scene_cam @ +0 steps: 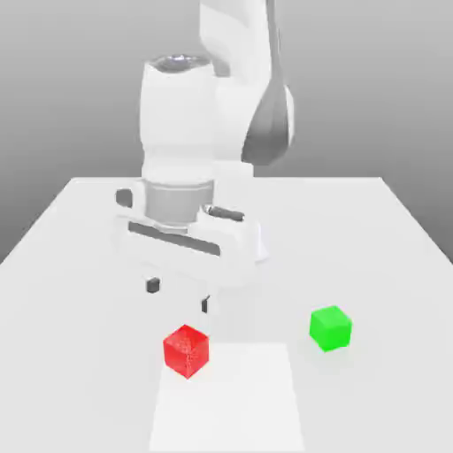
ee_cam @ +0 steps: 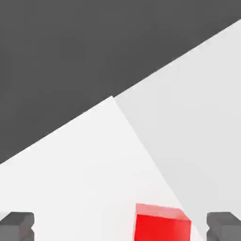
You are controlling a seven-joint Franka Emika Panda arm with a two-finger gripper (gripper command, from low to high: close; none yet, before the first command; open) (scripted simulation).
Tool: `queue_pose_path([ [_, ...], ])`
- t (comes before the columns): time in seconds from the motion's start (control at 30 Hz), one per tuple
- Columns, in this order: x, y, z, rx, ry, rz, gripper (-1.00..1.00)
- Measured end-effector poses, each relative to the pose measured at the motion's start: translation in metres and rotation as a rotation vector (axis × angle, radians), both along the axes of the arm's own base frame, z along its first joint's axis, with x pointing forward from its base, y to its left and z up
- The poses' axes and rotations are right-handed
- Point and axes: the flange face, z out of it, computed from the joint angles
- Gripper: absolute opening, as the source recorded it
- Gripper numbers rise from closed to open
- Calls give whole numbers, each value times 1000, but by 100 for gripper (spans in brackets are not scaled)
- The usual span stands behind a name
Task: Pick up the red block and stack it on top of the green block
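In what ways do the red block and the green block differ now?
The red block is red, while the green block is green. The red block overlaps the white patch's edge; the green block sits off it, toward the exterior view's right. Both are cubes of similar size.

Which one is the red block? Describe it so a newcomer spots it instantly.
Find the bright white rectangle on the pale table. At its far corner on the exterior view's left sits a small red cube. Its color separates it from the green cube.
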Motion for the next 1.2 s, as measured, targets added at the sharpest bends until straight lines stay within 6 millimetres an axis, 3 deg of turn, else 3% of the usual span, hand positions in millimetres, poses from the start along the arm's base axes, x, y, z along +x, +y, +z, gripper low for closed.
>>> queue_pose_path([
  [0.2,-8,0,-62,7,24,-21,0],
  [0.23,-9,0,-68,7,24,-20,-100],
  [0.47,-9,0,-69,6,23,-21,-100],
  [0.7,-9,0,-14,6,24,-20,-100],
  [0.8,-7,41,2,13,20,4,-100],
  [0.93,-15,110,16,20,18,39,-100],
  [1.1,-47,192,28,17,21,87,-100],
  [1.2,-73,230,30,7,23,111,-100],
])
